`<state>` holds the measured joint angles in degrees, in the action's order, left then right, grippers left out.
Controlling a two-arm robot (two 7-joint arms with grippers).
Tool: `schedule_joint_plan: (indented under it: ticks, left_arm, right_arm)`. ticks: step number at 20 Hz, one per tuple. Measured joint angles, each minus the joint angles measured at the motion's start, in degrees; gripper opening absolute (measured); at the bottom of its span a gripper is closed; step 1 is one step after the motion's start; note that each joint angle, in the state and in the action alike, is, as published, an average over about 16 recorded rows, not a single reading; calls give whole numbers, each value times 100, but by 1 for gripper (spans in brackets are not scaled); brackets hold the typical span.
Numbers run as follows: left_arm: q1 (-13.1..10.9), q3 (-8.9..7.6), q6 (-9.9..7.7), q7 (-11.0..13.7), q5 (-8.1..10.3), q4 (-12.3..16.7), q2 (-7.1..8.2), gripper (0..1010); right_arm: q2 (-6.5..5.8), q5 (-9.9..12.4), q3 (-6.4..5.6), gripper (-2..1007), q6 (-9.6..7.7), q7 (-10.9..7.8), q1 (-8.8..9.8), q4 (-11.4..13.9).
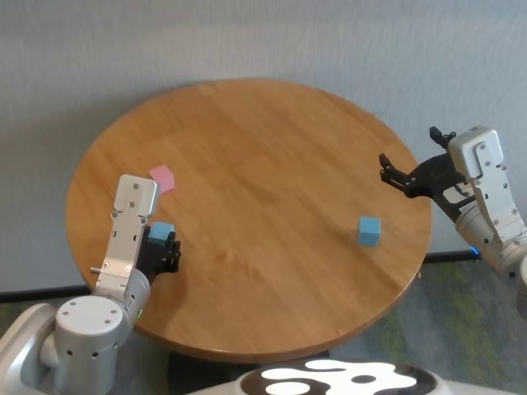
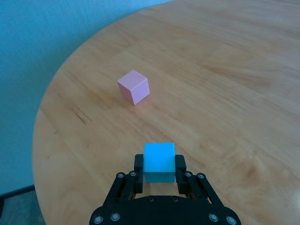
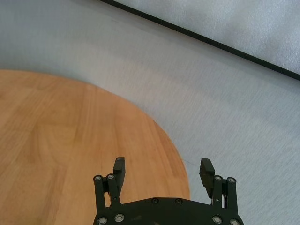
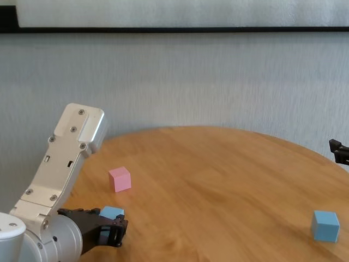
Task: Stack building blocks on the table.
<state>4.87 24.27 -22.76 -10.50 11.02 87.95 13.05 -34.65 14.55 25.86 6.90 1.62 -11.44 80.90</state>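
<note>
My left gripper [image 2: 159, 169] is shut on a light blue block [image 2: 159, 161] low over the near left of the round wooden table [image 1: 263, 156]; I cannot tell whether the block touches the top. The same block shows in the head view [image 1: 162, 231] and the chest view [image 4: 112, 212]. The pink block [image 1: 162, 178] sits on the table just beyond the gripper, also in the left wrist view [image 2: 133, 86] and the chest view [image 4: 119, 179]. The second light blue block [image 1: 369, 231] rests near the table's right edge. My right gripper [image 1: 395, 174] is open and empty above that edge, beyond that block.
The table edge [image 3: 178, 154] runs under the right gripper [image 3: 163, 169], with the grey wall [image 3: 225, 108] beyond it. A grey wall [image 4: 191, 76] stands behind the table. The wooden top between the blocks is bare.
</note>
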Motion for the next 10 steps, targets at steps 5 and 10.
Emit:
schedule_joint_plan:
  ticks: [5, 10]
  left_arm:
    - [-1, -1, 2, 0, 2, 0, -1, 406]
    - [-2, -1, 3, 5, 5, 0, -2, 406]
  right_arm:
    - [0, 0, 0, 1005, 0, 0, 0, 0]
    - [0, 0, 0, 1005, 0, 0, 0, 0]
